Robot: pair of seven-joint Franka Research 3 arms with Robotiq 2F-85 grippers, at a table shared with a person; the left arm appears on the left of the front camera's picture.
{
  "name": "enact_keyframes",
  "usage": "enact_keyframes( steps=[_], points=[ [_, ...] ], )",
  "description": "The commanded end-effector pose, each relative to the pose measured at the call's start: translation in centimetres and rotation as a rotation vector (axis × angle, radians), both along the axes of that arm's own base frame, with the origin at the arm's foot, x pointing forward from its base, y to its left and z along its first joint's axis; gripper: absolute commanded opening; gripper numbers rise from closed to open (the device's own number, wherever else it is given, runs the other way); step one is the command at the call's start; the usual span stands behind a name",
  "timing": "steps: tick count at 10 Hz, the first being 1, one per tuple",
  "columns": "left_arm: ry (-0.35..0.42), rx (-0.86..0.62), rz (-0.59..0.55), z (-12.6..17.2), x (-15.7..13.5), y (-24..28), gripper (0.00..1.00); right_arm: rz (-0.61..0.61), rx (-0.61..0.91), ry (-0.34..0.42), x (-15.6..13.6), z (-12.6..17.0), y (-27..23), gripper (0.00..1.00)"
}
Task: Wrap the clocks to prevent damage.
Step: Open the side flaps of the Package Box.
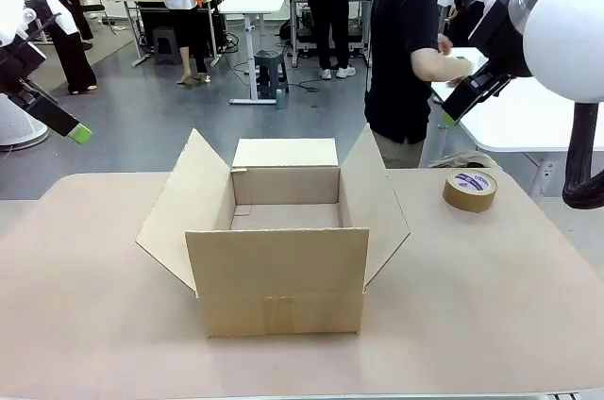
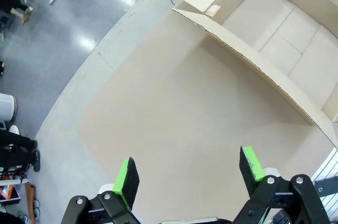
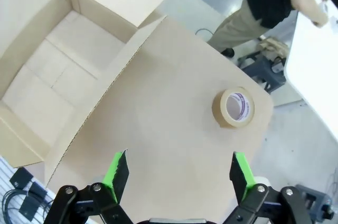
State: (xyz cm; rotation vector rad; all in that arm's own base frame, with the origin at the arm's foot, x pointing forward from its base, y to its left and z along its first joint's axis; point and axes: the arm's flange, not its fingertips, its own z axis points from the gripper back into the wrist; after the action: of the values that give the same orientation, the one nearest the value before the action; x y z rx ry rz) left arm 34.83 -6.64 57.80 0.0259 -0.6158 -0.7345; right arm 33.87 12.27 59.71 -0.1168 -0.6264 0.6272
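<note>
The clocks are out of view. An open cardboard box [image 1: 278, 268] stands in the middle of the table with its flaps spread and nothing inside. My left gripper [image 1: 79, 132] hangs open high above the table's left end; in the left wrist view the left gripper [image 2: 187, 165] looks down on bare tabletop beside the box [image 2: 274, 28]. My right gripper [image 1: 447, 121] is raised open at the right. Below the right gripper [image 3: 178, 163] lie the table, the box [image 3: 53, 71] and a roll of tape [image 3: 234, 107].
The brown tape roll [image 1: 470, 190] lies flat on the table right of the box. A person in a black shirt [image 1: 406, 51] stands past the far right corner, hands at a white side table [image 1: 528, 122].
</note>
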Motion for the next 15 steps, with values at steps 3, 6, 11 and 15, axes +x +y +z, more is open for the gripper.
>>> enact_keyframes(
  steps=[3, 6, 11, 15],
  points=[
    [0.000, -0.003, 0.004, -0.9, 0.4, 0.0, 1.00, -0.002, 0.000, 0.007, 0.2, -0.5, -0.1, 1.00],
    [0.174, -0.002, -0.299, 1.0, 0.6, 1.5, 1.00, 0.436, 0.240, 0.456, 3.4, 0.6, -4.0, 1.00],
    [0.181, -0.289, -0.707, 1.0, 2.9, 6.4, 1.00, 0.756, 0.442, 0.399, 6.6, 1.1, -11.2, 1.00],
    [0.037, -0.549, -0.750, -1.1, 2.4, 7.6, 1.00, 0.915, 0.546, 0.174, 6.4, -1.8, -13.8, 1.00]
  ],
)
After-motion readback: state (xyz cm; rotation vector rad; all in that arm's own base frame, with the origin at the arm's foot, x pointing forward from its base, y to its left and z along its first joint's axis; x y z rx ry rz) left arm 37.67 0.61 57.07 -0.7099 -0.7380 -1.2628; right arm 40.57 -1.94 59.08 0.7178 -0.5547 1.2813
